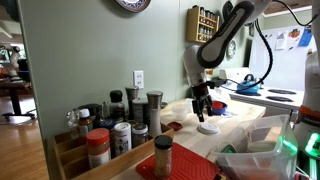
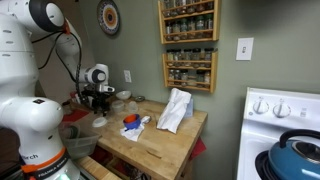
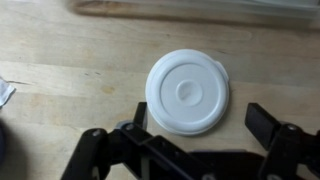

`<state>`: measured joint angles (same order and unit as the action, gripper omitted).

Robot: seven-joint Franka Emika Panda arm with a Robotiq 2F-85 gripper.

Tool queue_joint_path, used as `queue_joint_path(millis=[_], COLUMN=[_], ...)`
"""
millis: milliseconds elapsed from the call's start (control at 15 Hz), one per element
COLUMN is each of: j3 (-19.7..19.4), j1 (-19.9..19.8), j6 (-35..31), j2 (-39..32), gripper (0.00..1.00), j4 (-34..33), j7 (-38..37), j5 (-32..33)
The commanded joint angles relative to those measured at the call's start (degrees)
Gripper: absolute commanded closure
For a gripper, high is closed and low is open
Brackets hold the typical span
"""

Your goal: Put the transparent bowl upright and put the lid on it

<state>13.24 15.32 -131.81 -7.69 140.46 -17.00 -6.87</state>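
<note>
The lid (image 3: 187, 92) is a flat, round, white disc with a low rim, lying on the wooden table (image 3: 60, 70). My gripper (image 3: 200, 120) hangs just above it, open, with one black finger (image 3: 140, 116) at the lid's near left edge and the other (image 3: 264, 122) off to its right, nothing between them. In an exterior view the gripper (image 1: 203, 108) points down over the lid (image 1: 208, 128). In an exterior view the gripper (image 2: 100, 102) hovers over the table. I can make out the transparent bowl in an exterior view.
Spice jars and shakers (image 1: 120, 130) crowd one end of the table. A crumpled white cloth (image 2: 175, 110) and a blue and red thing (image 2: 130, 122) lie on the wooden top (image 2: 160, 148). Spice racks (image 2: 188, 40) hang on the wall; a stove with a blue kettle (image 2: 296, 156) stands alongside.
</note>
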Motion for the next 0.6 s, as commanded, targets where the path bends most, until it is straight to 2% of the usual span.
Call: queue_joint_path(millis=[0,533], j3=[0.8,0.5], j1=[0.1,0.7], j6=[-1.1,-3.2], j2=[-1.4,-4.3], gripper=[0.0,0.0], j4=[1.5,1.3], j7=[0.8,-1.1], j5=[-2.6,-1.6])
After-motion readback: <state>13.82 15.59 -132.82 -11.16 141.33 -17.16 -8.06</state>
